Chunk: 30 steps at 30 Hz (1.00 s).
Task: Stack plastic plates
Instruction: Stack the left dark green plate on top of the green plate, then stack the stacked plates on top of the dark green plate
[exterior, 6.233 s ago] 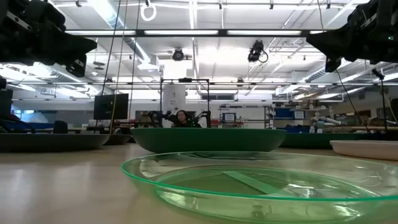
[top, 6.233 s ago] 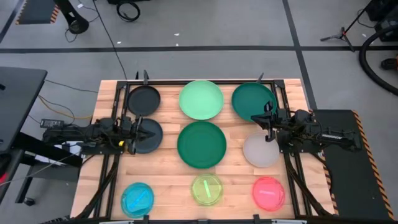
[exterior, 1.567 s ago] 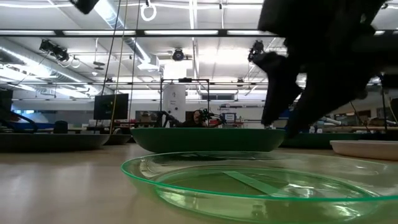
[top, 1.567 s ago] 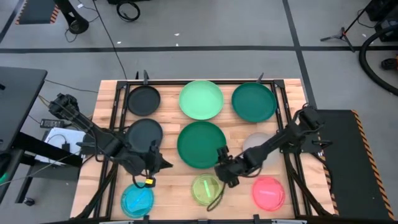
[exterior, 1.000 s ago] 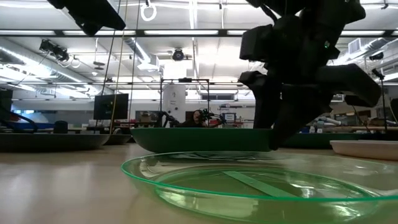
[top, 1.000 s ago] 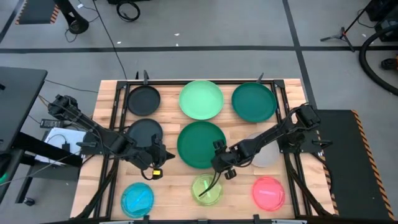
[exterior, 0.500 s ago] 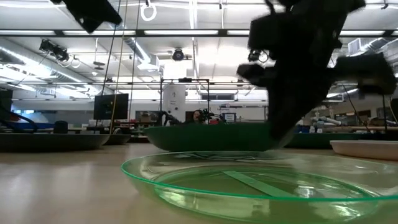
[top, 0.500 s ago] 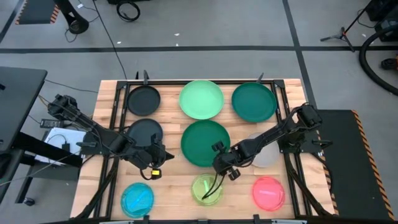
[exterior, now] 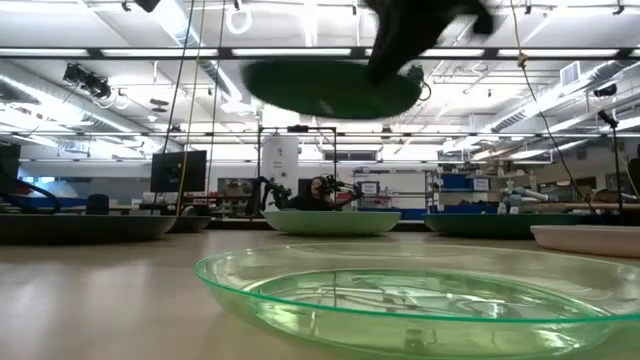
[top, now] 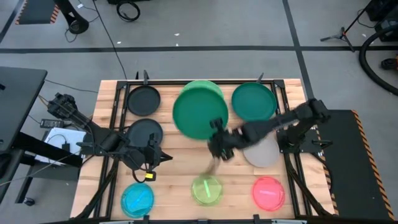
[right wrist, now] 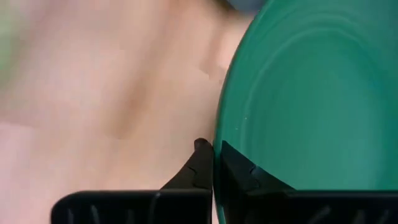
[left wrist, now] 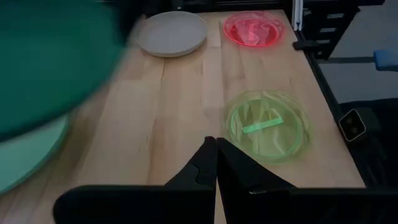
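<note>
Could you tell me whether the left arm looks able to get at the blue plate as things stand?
Probably yes: the left pincer hovers shut and empty, with bare wood between it and the blue plate. The right pincer is occupied holding the dark green plate aloft.

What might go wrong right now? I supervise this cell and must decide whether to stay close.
1. The right gripper pinches the large dark green plastic plate only at its rim, high above the wooden table; it could tilt or slip out.
2. It hangs over the round mint green plate, hiding it from above, so an off-centre drop seems possible.
3. The left gripper, jaws shut, waits nearby.
</note>
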Motion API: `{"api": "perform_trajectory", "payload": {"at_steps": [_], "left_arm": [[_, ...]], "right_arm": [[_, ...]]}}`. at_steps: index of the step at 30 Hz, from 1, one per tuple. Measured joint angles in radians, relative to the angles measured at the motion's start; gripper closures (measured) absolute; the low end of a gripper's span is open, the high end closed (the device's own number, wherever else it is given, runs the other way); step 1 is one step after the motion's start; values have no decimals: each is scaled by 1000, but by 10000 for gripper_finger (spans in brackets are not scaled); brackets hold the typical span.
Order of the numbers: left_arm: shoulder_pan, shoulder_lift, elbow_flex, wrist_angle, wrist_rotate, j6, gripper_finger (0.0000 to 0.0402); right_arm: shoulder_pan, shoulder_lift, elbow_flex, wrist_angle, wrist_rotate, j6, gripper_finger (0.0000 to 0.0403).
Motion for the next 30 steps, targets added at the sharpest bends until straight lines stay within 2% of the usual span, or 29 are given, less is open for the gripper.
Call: {"api": "perform_trajectory", "payload": {"at_steps": [6,10,15,19,25,30], "left_arm": [[-30,-40,-96,50,1,-33,390],[-35,-94,-205,137,-15,-48,390],[-32,-173,-336,261,-37,-21,390],[-31,-217,-393,304,-46,-23,390],[-36,-230,-409,311,-41,-40,390],[-36,-231,-409,317,-26,-40,390]], "right_arm": [[-254,116,-2,79,-119,59,390],[-342,198,-2,88,-154,56,373],[-374,259,-2,134,-209,27,357],[-387,289,-2,190,-267,26,356],[-378,284,-2,222,-271,28,346],[-370,270,-1,206,-273,36,305]]}}
